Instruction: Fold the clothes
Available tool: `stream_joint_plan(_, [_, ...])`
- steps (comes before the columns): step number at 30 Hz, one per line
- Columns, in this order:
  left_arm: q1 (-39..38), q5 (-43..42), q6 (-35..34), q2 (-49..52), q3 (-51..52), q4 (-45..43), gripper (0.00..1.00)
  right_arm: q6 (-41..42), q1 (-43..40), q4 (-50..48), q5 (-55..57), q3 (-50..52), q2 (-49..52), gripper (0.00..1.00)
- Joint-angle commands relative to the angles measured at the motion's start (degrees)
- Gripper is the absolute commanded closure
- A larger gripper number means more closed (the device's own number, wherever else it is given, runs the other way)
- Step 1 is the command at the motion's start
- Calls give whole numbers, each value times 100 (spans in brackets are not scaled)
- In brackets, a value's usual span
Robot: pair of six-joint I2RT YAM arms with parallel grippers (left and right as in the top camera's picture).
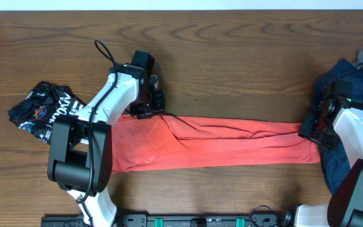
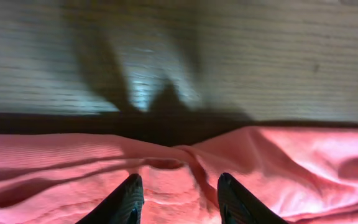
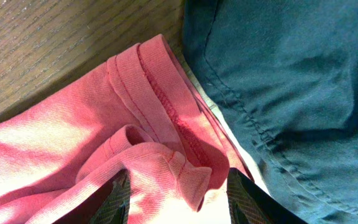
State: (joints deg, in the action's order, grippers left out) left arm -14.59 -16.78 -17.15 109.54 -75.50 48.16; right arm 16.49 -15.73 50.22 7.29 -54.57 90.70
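Brown wood-grain surface (image 1: 232,57): coral-red cotton T-shirt (image 1: 232,148) lies across it as a long flat band. Navy garment (image 1: 348,79) touches its right end, crumpled black white-lettered garment (image 1: 40,110) sits off its left. Shirt reads light, limp, grippy. It'll sag, so pinch hems and corners. Left gripper (image 1: 147,108): jaws parted on the far edge, holding nothing. Right gripper (image 3: 179,186): jaws parted astride the stitched hem (image 3: 166,106), unclamped.

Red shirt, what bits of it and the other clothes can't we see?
Red shirt: left end, overhead, under the left arm.
Navy garment: overhead, cut by the right edge, partly under the right arm.
Black garment lettering: overhead, too small to read.
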Motion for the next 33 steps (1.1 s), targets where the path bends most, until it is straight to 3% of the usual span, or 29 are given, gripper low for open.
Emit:
stream_joint_plan(1, [-7, 511, -227, -55, 9, 9, 59, 17, -50, -9, -4, 48, -105, 51])
stream_joint_plan(4, [-11, 549, -227, 15, 35, 11, 61, 17, -50, -9, -4, 48, -105, 51])
stream_joint_plan(6, [-35, 540, -227, 105, 55, 35, 68, 17, -50, -9, -4, 48, -105, 51])
stream_joint_plan(9, [-68, 380, -223, 173, 66, 55, 94, 17, -50, -9, -4, 48, -105, 51])
stream_joint_plan(21, [-166, -1095, 57, -540, 59, 610, 94, 17, -50, -33, -2, 48, -105, 51])
stream_joint_plan(28, [-627, -1080, 120, -887, 61, 1016, 94, 17, -50, -72, -2, 48, -105, 51])
stream_joint_plan(33, [-975, -551, -85, -866, 264, 968, 94, 17, -50, -68, -4, 48, -105, 51])
